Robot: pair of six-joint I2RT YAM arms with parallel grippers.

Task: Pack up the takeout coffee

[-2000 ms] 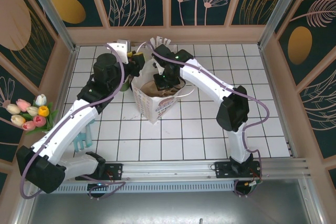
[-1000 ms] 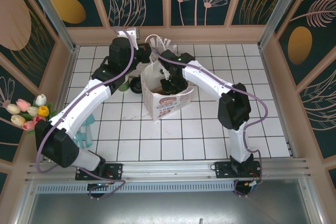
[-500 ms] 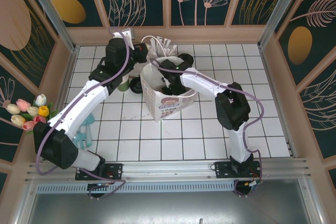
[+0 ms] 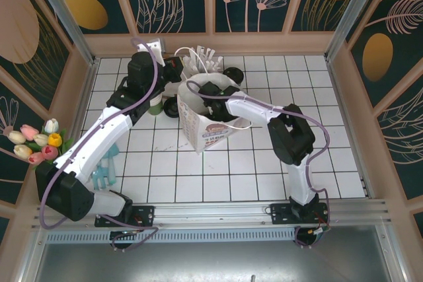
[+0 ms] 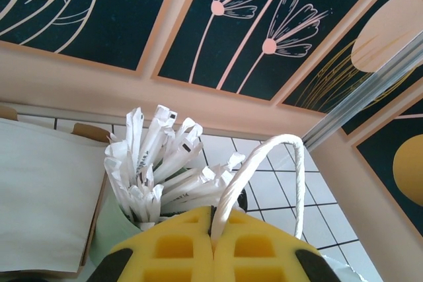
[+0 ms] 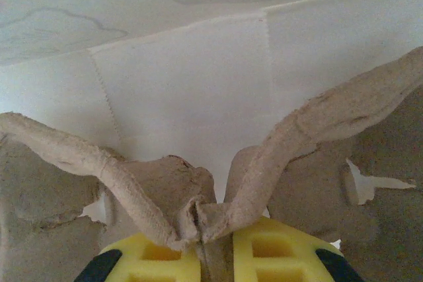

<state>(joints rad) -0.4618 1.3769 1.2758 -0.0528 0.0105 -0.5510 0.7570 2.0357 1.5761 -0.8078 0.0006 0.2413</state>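
The left gripper [image 5: 213, 236] is shown clamped shut on the white cord handle [image 5: 232, 179] of the paper bag [image 4: 210, 130]. The right gripper [image 6: 210, 246] is reached down inside the bag and pinched shut on the centre ridge of a brown pulp cup carrier [image 6: 277, 156]. A holder of wrapped straws [image 5: 158, 163] is seen just behind the handle. What appears to be the coffee cup [image 4: 169, 105], green and white, is seen on the tiled table [image 4: 264, 170] just left of the bag, under the left arm [image 4: 112, 127].
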